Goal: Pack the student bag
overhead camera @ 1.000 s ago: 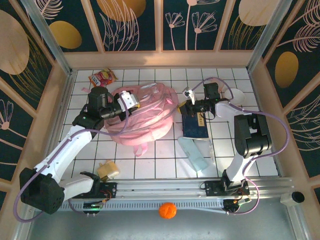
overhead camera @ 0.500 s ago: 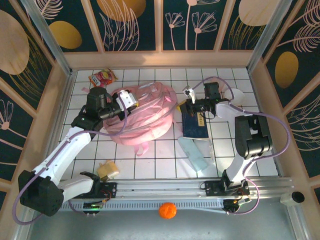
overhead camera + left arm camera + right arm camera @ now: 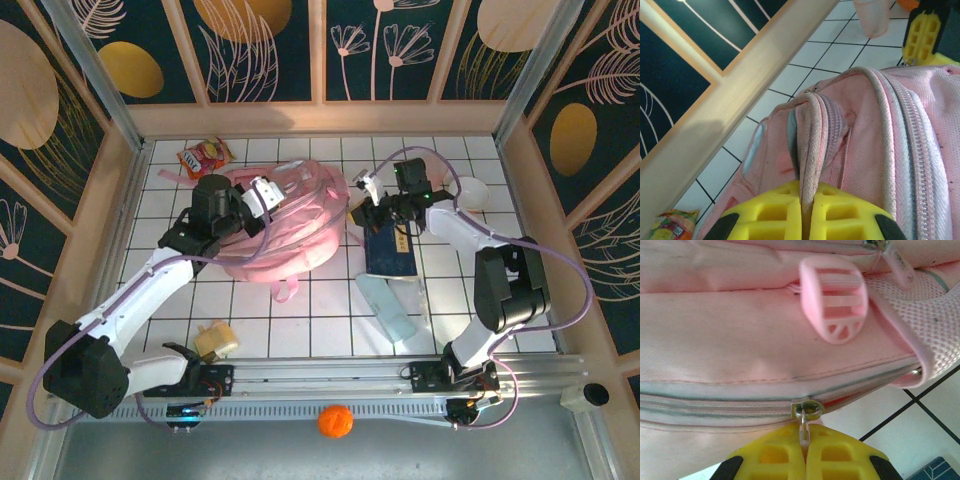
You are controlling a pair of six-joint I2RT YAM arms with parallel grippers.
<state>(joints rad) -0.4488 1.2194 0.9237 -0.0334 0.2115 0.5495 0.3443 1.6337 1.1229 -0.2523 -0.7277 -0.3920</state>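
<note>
Your enclosed work cell, viewed from above.
A white tiled floor with dark grid lines (image 3: 300, 322), bordered by a pale wooden frame (image 3: 320, 118) holding navy wall panels printed with gold leaves (image 3: 262, 55).

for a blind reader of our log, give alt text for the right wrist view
The right tool, shut, pinches the metal zip pull of the pale-pink student bag. A pink plastic buckle sits on the bag above it; white tiled table shows at lower right.

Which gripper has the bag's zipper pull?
The right gripper: its jaws pinch the metal zipper pull on the student bag, while the left gripper clamps a fabric edge.
</note>
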